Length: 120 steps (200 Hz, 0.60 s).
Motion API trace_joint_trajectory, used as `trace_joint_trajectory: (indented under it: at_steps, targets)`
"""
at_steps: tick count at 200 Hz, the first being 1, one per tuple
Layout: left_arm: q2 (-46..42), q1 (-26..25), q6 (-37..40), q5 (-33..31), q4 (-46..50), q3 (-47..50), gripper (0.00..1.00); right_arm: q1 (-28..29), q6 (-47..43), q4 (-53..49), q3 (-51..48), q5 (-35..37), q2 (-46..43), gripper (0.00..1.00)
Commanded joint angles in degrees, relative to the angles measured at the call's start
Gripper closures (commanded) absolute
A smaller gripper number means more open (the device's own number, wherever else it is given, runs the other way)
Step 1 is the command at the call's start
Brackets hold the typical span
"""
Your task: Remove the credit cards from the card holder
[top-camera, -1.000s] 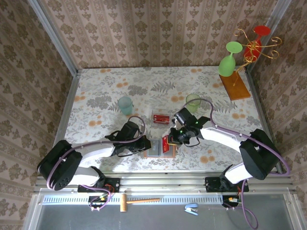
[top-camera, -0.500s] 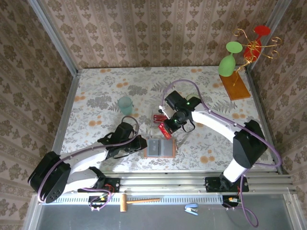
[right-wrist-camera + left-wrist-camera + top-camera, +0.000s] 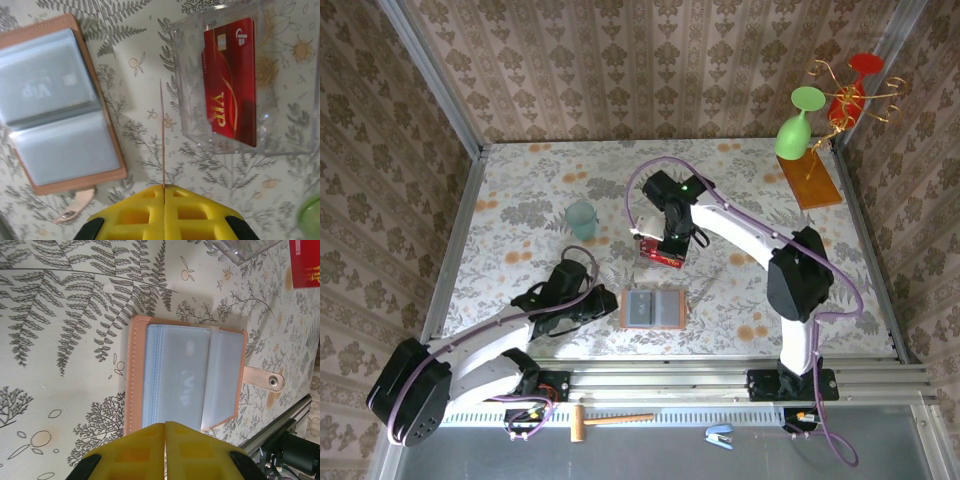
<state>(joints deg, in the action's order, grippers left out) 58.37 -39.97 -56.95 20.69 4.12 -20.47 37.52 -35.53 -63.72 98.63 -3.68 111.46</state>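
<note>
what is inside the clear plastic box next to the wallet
At least two red cards, the top one with gold VIP lettering, lie stacked in the clear box. Most of what is beneath the top card is covered, so I cannot tell how many cards are stacked under it.

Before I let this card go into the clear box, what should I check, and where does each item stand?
1. Grip: ok. The right gripper is shut on a credit card, held edge-on.
2. Card over the clear plastic box: not ok, it seems. In the right wrist view the card's edge sits just outside the box wall.
3. Room in the box: ok. At least two red cards lie stacked inside.
4. The card holder open and flat: ok.
5. The left gripper out of the way: ok. It is shut, by the card holder's edge.
6. Sleeves emptied: cannot tell.
</note>
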Motion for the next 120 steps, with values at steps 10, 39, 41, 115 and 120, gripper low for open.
trace_joint_trajectory:
  at_steps: [10,39,41,115,120]
  targets:
    - [-1.28,1.0,1.13,-0.56,2.79,0.69,0.9,-1.18,-7.71,-7.54,8.7,3.69,5.29,1.0]
    - [-1.4,1.44,0.74,-0.65,2.84,0.96,0.9,-1.48,-9.88,-10.12,15.35,2.03,9.16,1.0]
    - [-1.41,1.44,0.78,-0.71,2.83,0.96,0.9,-1.55,-10.04,-10.37,15.78,1.71,9.42,1.0]
    - [-0.55,2.17,-0.26,-1.04,2.47,1.19,0.9,-2.23,-13.78,-17.66,30.28,-1.01,20.26,1.0]
    - [-0.33,2.17,-0.27,-1.0,2.47,1.16,0.9,-2.27,-13.98,-17.95,30.98,-1.19,20.84,1.0]
